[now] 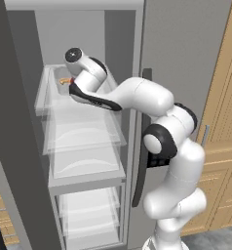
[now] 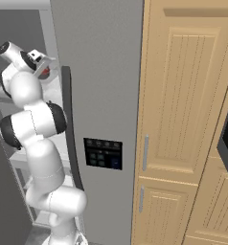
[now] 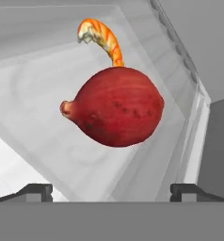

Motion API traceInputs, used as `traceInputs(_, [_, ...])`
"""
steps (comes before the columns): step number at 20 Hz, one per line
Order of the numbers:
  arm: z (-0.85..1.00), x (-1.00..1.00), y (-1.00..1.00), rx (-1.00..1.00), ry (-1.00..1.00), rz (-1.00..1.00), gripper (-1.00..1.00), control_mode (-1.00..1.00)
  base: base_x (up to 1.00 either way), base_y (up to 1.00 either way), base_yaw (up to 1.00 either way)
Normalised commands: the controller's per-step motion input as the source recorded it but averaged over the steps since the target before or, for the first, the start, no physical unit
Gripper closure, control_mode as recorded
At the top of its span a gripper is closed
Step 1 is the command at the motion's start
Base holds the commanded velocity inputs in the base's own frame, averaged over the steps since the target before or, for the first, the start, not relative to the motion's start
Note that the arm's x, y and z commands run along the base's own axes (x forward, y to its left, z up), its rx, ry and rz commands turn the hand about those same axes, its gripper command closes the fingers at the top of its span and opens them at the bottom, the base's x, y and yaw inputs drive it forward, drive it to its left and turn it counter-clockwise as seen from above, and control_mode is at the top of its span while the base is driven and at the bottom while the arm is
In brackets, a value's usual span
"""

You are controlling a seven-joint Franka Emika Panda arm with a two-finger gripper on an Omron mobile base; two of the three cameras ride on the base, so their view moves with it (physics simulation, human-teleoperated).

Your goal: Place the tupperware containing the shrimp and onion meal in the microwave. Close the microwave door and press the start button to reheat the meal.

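The tupperware [image 3: 147, 155] sits on the top clear shelf [image 1: 84, 114] of the open fridge [image 1: 88, 29], near that shelf's back left corner. Its translucent grey walls slope up around the shrimp and onion meal: in the hand view the red onion [image 3: 115, 106] lies in the middle of the tub, and the curved orange shrimp [image 3: 100, 38] rises from behind it, touching or almost touching the onion's top; the close angle makes that hard to settle. In the left base view a speck of orange and red shows at the tub, just beside the hand.

The gripper [image 3: 111, 190] points straight at the meal with its jaws spread wide, one dark tip [image 3: 34, 190] to each side of the tub's near part, and nothing is held between them.

The white arm [image 1: 137, 95] reaches from the base up and leftward into the fridge's top compartment. Lower clear shelves stack beneath. The fridge door [image 2: 96, 72], with its long dark handle [image 2: 70, 129] and a dark control panel [image 2: 103, 153], stands beside tall wooden cabinets [image 2: 183, 119].
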Motion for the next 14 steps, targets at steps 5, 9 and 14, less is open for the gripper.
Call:
traceInputs(5, [-0.09,0.37,0.02,-0.04,0.0,-0.06,1.0,-1.0,0.0,0.0,0.0])
traceInputs(9, [-0.11,0.03,0.05,-0.05,0.01,-0.04,1.0,-1.0,0.0,0.0,0.0])
traceInputs(14, [-0.19,-0.05,0.0,-0.03,0.01,-0.01,1.0,-1.0,0.0,0.0,0.0])
